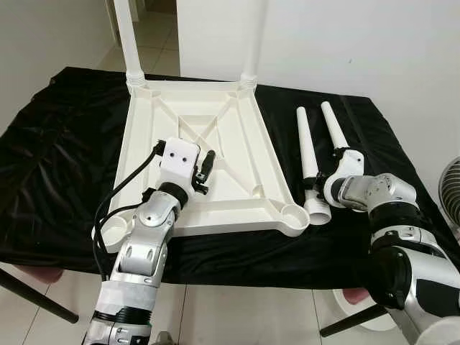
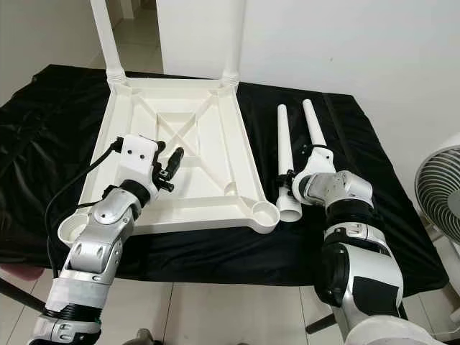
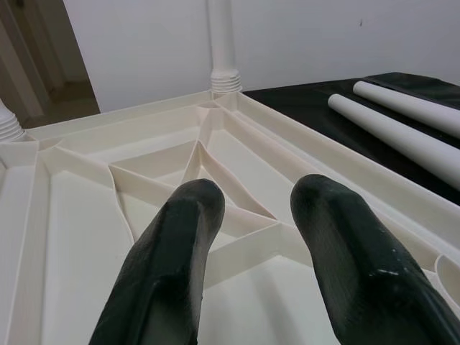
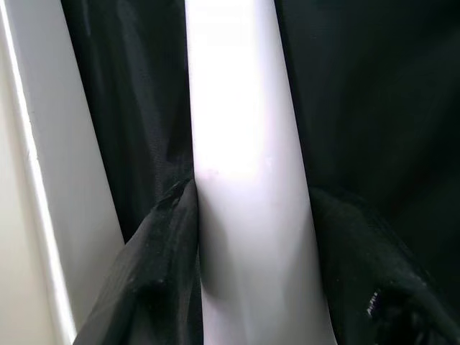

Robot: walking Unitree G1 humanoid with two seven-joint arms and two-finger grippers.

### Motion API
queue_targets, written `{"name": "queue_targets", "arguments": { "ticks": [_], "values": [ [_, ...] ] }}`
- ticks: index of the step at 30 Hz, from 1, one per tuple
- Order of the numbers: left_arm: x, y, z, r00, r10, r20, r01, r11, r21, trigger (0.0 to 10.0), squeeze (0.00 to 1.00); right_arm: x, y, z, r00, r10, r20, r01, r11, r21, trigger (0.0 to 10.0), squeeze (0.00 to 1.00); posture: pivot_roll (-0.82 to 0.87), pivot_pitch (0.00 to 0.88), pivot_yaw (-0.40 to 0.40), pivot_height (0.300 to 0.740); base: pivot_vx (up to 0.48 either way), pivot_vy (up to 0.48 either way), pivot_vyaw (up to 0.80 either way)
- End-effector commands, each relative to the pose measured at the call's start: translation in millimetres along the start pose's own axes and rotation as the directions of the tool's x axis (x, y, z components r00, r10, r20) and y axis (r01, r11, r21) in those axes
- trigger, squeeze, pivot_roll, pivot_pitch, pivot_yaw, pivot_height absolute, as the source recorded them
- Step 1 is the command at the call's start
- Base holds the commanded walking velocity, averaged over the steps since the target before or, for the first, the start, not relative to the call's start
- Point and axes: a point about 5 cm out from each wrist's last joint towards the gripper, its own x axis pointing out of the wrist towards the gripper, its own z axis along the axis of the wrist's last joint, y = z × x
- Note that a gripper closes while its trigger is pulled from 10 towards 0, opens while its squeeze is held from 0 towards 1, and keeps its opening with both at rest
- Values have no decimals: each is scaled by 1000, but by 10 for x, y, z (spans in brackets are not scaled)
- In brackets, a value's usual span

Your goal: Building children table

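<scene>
Around the nearer loose table leg our right gripper is closing, a detail its wrist view is revealing; our left gripper is hovering, fingers parted, over the upturned tabletop on black cloth.

Both upright table legs are cut off by the top edge.

No text, label, brand, number or sign can be read anywhere in these views.
</scene>
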Motion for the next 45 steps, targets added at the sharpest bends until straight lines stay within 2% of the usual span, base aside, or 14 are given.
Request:
{"name": "queue_targets", "arguments": {
  "ticks": [1,4,8,9,10,11,13,20,29,32,33,39,44,45],
  "values": [
    [-5,11,30,999,40,10,-40,999,-2,10000,0,59,18,-151,998,22,-63,-21,1000,14,0,0,115,62,-62,740,0,0,0],
    [9,16,43,999,46,13,-46,999,-5,10000,0,59,86,-141,996,77,-40,-79,996,-33,0,0,114,68,-62,740,0,0,0],
    [30,20,61,999,51,18,-51,999,-6,10000,0,17,134,-17,986,126,108,-110,983,-150,0,0,115,72,-61,740,0,0,0],
    [33,19,64,998,52,20,-52,999,-7,10000,0,-10,136,47,975,125,186,-86,975,-207,7569,0,114,75,-62,740,0,0,0],
    [33,19,64,998,52,20,-52,999,-7,10000,0,-10,136,47,975,125,186,-86,975,-207,7569,0,114,75,-62,740,0,0,0],
    [35,16,68,998,52,23,-52,999,-14,10000,0,-49,163,109,954,143,264,-78,967,-241,10000,0,113,77,-62,740,0,0,0],
    [38,13,72,998,52,27,-51,998,-25,10000,0,-109,210,170,917,185,353,-88,958,-274,10000,0,112,78,-62,740,0,0,0],
    [34,-2,105,998,27,51,-24,998,-56,10000,0,-159,191,217,866,171,470,-45,963,-267,10000,0,116,78,-63,740,0,0,0],
    [25,-54,165,993,-79,91,91,987,-134,10000,0,-301,220,213,726,218,652,-35,959,-282,10000,0,118,75,-60,740,0,0,0],
    [31,-103,190,983,-153,105,167,975,-146,10000,0,-354,272,149,678,285,678,-107,950,-292,10000,0,120,72,-57,740,0,0,0],
    [36,-133,210,974,-191,120,210,962,-174,10000,1000,-385,303,110,649,317,691,-131,942,-309,10000,0,119,71,-56,740,0,0,0],
    [65,-196,287,952,-261,163,294,927,-234,10000,1000,-456,387,5,586,401,705,-155,909,-388,10000,0,118,69,-51,740,0,0,0],
    [89,-292,439,891,-392,230,449,835,-318,10000,1000,-549,526,-133,512,522,682,-209,846,-491,10000,0,119,66,-49,740,0,0,0],
    [89,-292,439,891,-392,230,449,835,-318,10000,1000,-549,526,-133,512,522,682,-209,846,-491,10000,0,119,66,-49,740,0,0,0]
  ]
}}
